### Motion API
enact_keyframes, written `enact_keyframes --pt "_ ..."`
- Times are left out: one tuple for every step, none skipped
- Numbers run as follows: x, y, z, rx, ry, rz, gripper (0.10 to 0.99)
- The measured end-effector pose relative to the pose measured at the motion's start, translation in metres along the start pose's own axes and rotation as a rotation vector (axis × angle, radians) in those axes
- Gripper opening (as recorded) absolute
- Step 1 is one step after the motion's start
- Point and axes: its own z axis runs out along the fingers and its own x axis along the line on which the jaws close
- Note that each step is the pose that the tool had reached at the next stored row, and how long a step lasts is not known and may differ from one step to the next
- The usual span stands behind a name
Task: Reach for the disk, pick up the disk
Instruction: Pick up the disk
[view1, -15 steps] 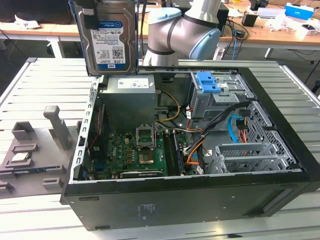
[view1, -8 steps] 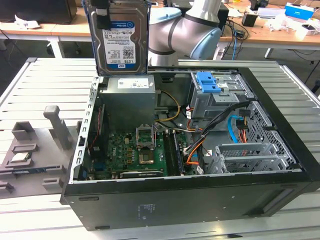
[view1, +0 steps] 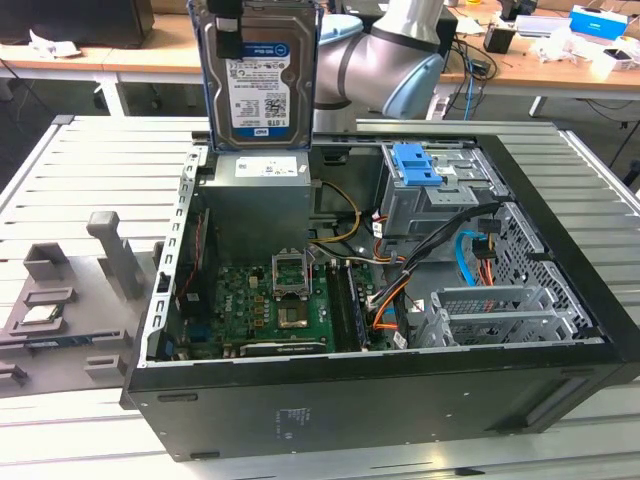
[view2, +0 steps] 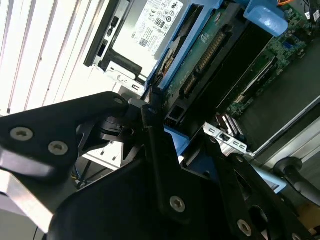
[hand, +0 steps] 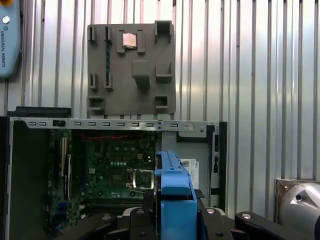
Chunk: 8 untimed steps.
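the disk (view1: 257, 75) stands upright at the upper middle of the exterior view, with its long axis vertical. it is in the air, just above the grey power supply (view1: 255, 195) of the open computer case (view1: 400, 400). in the first wrist view i see the gripper (hand: 175, 220) closed narrow on the disk's blue edge, so it holds the disk.

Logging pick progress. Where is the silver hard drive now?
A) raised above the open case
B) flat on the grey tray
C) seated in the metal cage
A: the gripper holds the silver rectangular hard drive with its blue plastic bracket upright above the open black computer case.
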Motion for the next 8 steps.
enact_keyframes --pt "0.0000 -0.0025 -0.0001 0.000 0.0000 0.000 0.369" --pt "0.0000 -0.0042 -0.0002 0.000 0.0000 0.000 0.369" --pt "0.0001 -0.0068 -0.0003 0.000 0.0000 0.000 0.369" --pt "0.0001 -0.0085 -0.0003 0.000 -0.0001 0.000 0.369" --pt "0.0001 -0.0112 -0.0004 0.000 0.0000 0.000 0.369" --pt "0.0002 -0.0131 -0.0005 0.000 -0.0001 0.000 0.369" --pt "0.0002 -0.0154 -0.0006 0.000 -0.0001 0.000 0.369" --pt "0.0002 -0.0174 -0.0007 0.000 -0.0001 0.000 0.369"
